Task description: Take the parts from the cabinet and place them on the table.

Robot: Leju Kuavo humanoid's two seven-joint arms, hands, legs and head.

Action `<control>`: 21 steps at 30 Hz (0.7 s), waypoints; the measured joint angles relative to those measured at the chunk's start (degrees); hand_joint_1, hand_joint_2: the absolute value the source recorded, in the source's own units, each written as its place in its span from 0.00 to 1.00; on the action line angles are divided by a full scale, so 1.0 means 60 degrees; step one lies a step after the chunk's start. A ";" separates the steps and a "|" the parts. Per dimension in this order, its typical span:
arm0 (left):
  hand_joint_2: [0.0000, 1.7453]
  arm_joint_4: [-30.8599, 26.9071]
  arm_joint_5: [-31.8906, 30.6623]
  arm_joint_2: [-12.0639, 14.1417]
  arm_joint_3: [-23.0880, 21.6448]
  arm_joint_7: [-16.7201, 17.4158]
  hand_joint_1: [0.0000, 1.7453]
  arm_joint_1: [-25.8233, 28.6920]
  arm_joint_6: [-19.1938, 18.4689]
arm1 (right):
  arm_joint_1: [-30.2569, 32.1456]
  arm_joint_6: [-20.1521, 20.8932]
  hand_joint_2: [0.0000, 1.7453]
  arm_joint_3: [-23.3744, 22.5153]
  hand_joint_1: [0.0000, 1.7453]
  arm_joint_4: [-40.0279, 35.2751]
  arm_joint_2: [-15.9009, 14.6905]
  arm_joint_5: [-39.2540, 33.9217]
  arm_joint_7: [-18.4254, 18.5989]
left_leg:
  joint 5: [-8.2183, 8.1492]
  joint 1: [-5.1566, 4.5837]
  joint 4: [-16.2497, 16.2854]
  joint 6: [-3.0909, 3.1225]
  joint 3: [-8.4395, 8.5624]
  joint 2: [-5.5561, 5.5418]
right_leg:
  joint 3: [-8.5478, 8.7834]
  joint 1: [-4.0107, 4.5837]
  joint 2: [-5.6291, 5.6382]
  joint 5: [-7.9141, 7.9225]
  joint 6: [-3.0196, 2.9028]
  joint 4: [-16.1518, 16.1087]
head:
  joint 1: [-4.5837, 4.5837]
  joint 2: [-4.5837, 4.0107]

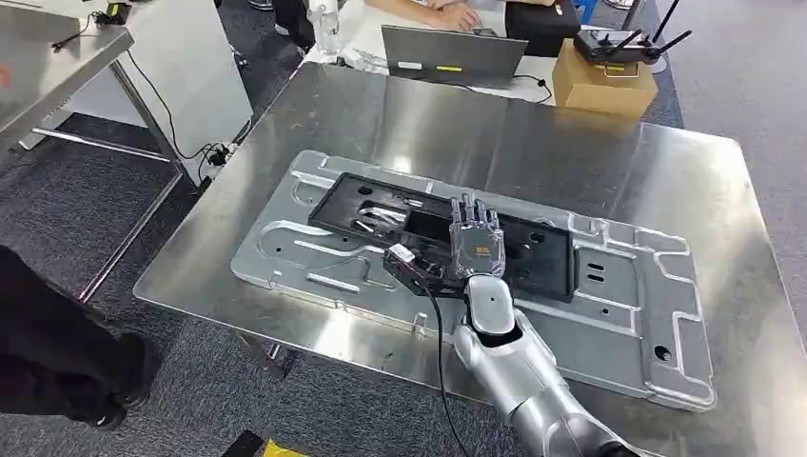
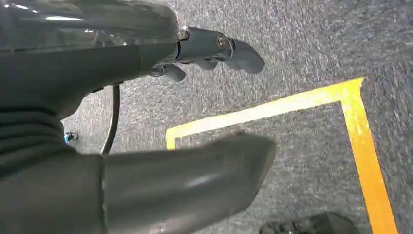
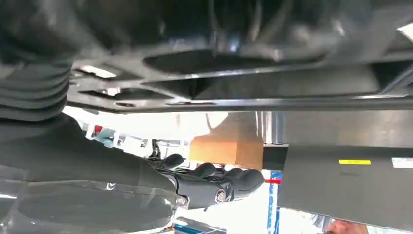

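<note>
**Big sheet-metal panel on the table, right hand over it**

Head view: the silver stamped panel (image 1: 609,314) lies flat on the steel table (image 1: 571,143), with a black plastic frame (image 1: 533,252) on top. The right hand (image 1: 473,246) hovers above that frame, fingers straight and side by side, gripping nothing. The panel looks stiff, wide and thin, probably slick with sharpish edges, so I'd grab it at a long rim rather than the middle.

Left wrist view: the left hand (image 2: 214,51) hangs over grey carpet with yellow floor tape (image 2: 360,141), fingers loosely curled, nothing in them.

Right wrist view: dark fingers (image 3: 229,183) extended alongside the frame, glossy ribbed metal close by.
</note>
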 joint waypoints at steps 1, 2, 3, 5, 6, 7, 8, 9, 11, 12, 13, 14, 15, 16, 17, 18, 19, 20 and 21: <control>0.00 0.0000 0.0033 0.0011 0.0004 0.0000 0.00 -0.0002 -0.0040 | -0.0019 0.0000 0.00 0.0000 0.00 0.0004 0.0014 0.0000 0.0000 | -0.0184 -0.0044 0.0238 -0.0008 -0.0082 -0.0002 | 0.0071 0.0035 -0.0007 0.0023 -0.0056 -0.0110 | 0.0004 0.0000; 0.00 0.0000 0.0040 0.0011 0.0004 0.0000 0.00 -0.0008 -0.0080 | -0.0037 -0.0004 0.00 0.0000 0.00 0.0007 0.0025 -0.0004 -0.0004 | -0.0540 -0.0032 0.0781 -0.0010 -0.0319 -0.0001 | 0.0091 0.0043 -0.0046 0.0086 -0.0085 -0.0099 | -0.0007 0.0000; 0.00 0.0000 0.0044 0.0007 0.0000 -0.0004 0.00 -0.0003 -0.0131 | -0.0030 -0.0004 0.00 0.0000 0.00 0.0015 0.0044 -0.0011 -0.0011 | -0.0923 -0.0032 0.1466 -0.0029 -0.0628 -0.0003 | 0.0087 0.0058 -0.0050 0.0073 -0.0104 -0.0087 | -0.0007 0.0000; 0.00 0.0000 0.0117 0.0007 0.0004 -0.0029 0.00 0.0021 -0.0164 | 0.0010 -0.0007 0.00 0.0000 0.00 0.0055 0.0044 -0.0033 -0.0015 | -0.1364 -0.0028 0.2655 -0.0090 -0.1193 0.0002 | 0.0021 0.0104 -0.0049 0.0069 -0.0108 -0.0030 | -0.0007 0.0000; 0.00 0.0000 0.0124 0.0011 0.0007 -0.0036 0.00 0.0034 -0.0164 | 0.0019 -0.0007 0.00 0.0000 0.00 0.0073 0.0044 -0.0058 -0.0015 | -0.1215 -0.0029 0.2612 -0.0101 -0.1172 0.0002 | -0.0024 0.0109 -0.0042 0.0066 -0.0106 0.0019 | -0.0004 0.0000; 0.00 0.0000 0.0131 0.0022 0.0007 -0.0036 0.00 0.0037 -0.0175 | 0.0022 -0.0011 0.00 0.0000 0.00 0.0091 0.0044 -0.0073 -0.0018 | -0.0903 -0.0028 0.2175 -0.0099 -0.0955 0.0003 | -0.0069 0.0106 -0.0031 0.0061 -0.0103 0.0077 | -0.0008 0.0000; 0.00 0.0000 0.0131 0.0033 0.0007 -0.0036 0.00 0.0031 -0.0186 | 0.0022 -0.0011 0.00 0.0000 0.00 0.0095 0.0044 -0.0073 -0.0018 | -0.0512 -0.0026 0.1448 -0.0094 -0.0586 0.0007 | -0.0117 0.0095 -0.0019 0.0044 -0.0080 0.0152 | -0.0007 0.0000; 0.00 0.0000 0.0135 0.0047 0.0007 -0.0047 0.00 0.0018 -0.0186 | 0.0017 -0.0015 0.00 0.0000 0.00 0.0095 0.0044 -0.0080 -0.0018 | -0.0121 -0.0021 0.0546 -0.0083 -0.0104 0.0012 | -0.0179 0.0085 -0.0009 0.0012 -0.0036 0.0260 | -0.0007 0.0000; 0.00 0.0000 0.0135 0.0044 0.0007 -0.0062 0.00 -0.0003 -0.0197 | 0.0021 -0.0015 0.00 0.0000 0.00 0.0098 0.0040 -0.0091 -0.0018 | -0.0087 -0.0086 0.0146 0.0052 0.0034 -0.0025 | -0.0325 0.0153 0.0003 -0.0030 0.0049 0.0467 | -0.0004 0.0000; 0.00 0.0000 0.0135 0.0044 0.0007 -0.0066 0.00 0.0005 -0.0219 | 0.0028 -0.0018 0.00 0.0000 0.00 0.0102 0.0040 -0.0095 -0.0022 | -0.0079 -0.0084 0.0213 0.0089 -0.0006 -0.0028 | -0.0348 0.0143 0.0004 0.0018 0.0109 0.0437 | -0.0007 0.0000; 0.00 0.0000 0.0142 0.0044 0.0011 -0.0066 0.00 0.0011 -0.0229 | 0.0035 -0.0025 0.00 0.0000 0.00 0.0102 0.0044 -0.0105 -0.0026 | -0.0036 -0.0093 0.0219 0.0154 -0.0023 -0.0027 | -0.0356 0.0128 0.0006 0.0062 0.0161 0.0416 | 0.0000 0.0000; 0.00 0.0000 0.0142 0.0044 0.0011 -0.0066 0.00 0.0014 -0.0244 | 0.0035 -0.0033 0.00 0.0000 0.00 0.0109 0.0036 -0.0106 -0.0026 | 0.0019 -0.0111 0.0199 0.0224 -0.0038 -0.0019 | -0.0359 0.0137 0.0013 0.0109 0.0232 0.0395 | -0.0004 0.0000; 0.00 0.0007 0.0142 0.0022 0.0011 -0.0066 0.00 0.0007 -0.0259 | 0.0033 -0.0040 0.00 0.0000 0.00 0.0124 0.0018 -0.0109 -0.0026 | 0.0129 -0.0034 0.0101 0.0326 -0.0067 0.0014 | -0.0394 0.0122 0.0022 0.0046 0.0274 0.0446 | 0.0000 0.0000; 0.00 0.0004 0.0142 0.0018 0.0011 -0.0066 0.00 -0.0007 -0.0273 | 0.0033 -0.0055 0.00 0.0000 0.00 0.0135 0.0011 -0.0109 -0.0026 | 0.0202 -0.0035 0.0073 0.0373 -0.0108 0.0034 | -0.0450 0.0094 0.0008 -0.0257 0.0350 0.0614 | 0.0007 0.0000; 0.00 0.0004 0.0142 0.0022 0.0015 -0.0066 0.00 -0.0008 -0.0269 | 0.0027 -0.0062 0.00 0.0000 0.00 0.0153 0.0011 -0.0109 -0.0026 | 0.0267 -0.0030 0.0065 0.0448 -0.0181 0.0048 | -0.0614 0.0060 -0.0001 -0.0791 0.0421 0.1113 | 0.0022 0.0000; 0.00 0.0004 0.0142 0.0033 0.0018 -0.0066 0.00 -0.0007 -0.0270 | 0.0028 -0.0066 0.00 0.0000 0.00 0.0168 0.0011 -0.0109 -0.0026 | 0.0329 -0.0031 0.0066 0.0443 -0.0271 0.0058 | -0.0827 0.0019 -0.0001 -0.1269 0.0479 0.1781 | 0.0022 0.0000; 0.00 0.0004 0.0142 0.0036 0.0018 -0.0062 0.00 -0.0005 -0.0270 | 0.0043 -0.0066 0.00 0.0000 0.00 0.0189 0.0004 -0.0109 -0.0026 | 0.0399 -0.0034 0.0068 0.0441 -0.0368 0.0067 | -0.1030 -0.0014 -0.0002 -0.1663 0.0521 0.2456 | 0.0022 0.0000; 0.00 0.0004 0.0142 0.0040 0.0022 -0.0058 0.00 -0.0004 -0.0270 | 0.0063 -0.0066 0.00 0.0000 0.00 0.0208 0.0004 -0.0109 -0.0026 | 0.0471 -0.0034 0.0070 0.0435 -0.0481 0.0078 | -0.1145 -0.0034 -0.0002 -0.1903 0.0552 0.2961 | 0.0022 0.0000; 0.00 0.0004 0.0142 0.0040 0.0022 -0.0055 0.00 0.0000 -0.0270 | 0.0079 -0.0069 0.00 0.0000 0.00 0.0233 0.0000 -0.0109 -0.0026 | 0.0553 -0.0032 0.0072 0.0426 -0.0590 0.0085 | -0.1070 -0.0057 -0.0002 -0.1905 0.0567 0.3103 | 0.0026 0.0000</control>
